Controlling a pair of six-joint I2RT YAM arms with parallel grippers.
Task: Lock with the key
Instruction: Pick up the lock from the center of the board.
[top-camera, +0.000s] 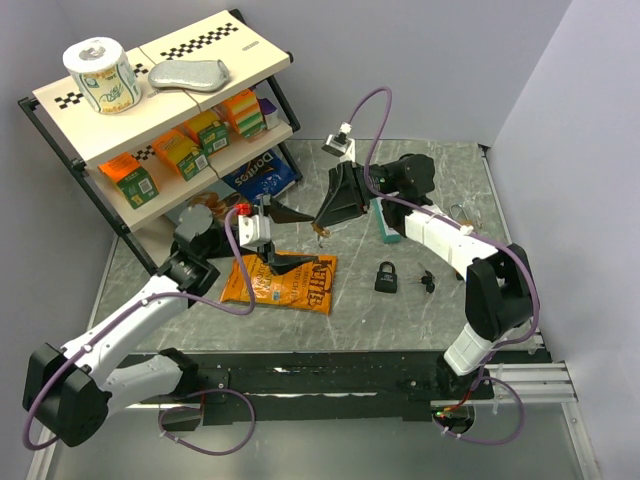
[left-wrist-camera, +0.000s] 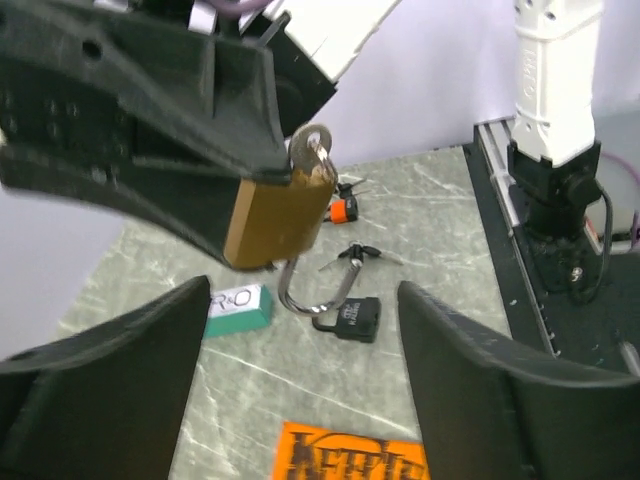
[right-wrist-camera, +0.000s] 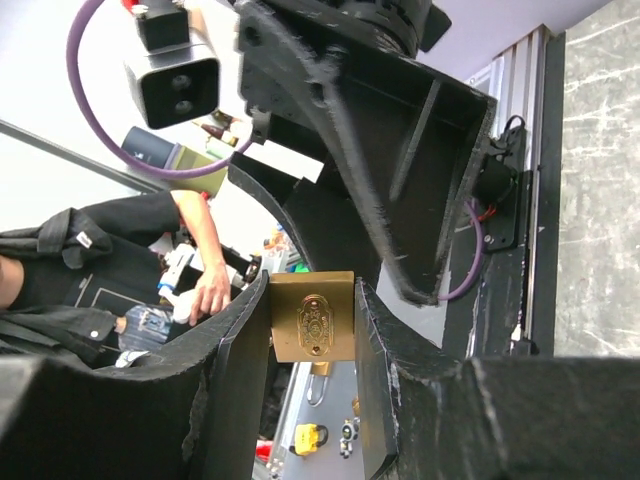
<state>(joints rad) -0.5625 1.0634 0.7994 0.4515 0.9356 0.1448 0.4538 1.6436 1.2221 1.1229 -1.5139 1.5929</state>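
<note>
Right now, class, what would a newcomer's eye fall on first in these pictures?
The brass padlock, pinched in the right gripper above the table, a key sticking from its top end. Next, the left gripper, open, facing it, and the orange chip bag beside a black padlock on the table.

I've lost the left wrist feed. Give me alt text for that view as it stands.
The right gripper holds a brass padlock in mid-air, a key at its upper end and its shackle hanging down, directly ahead of the open left gripper. On the table beyond lie a black padlock, a teal box and an orange snack bag.
</note>
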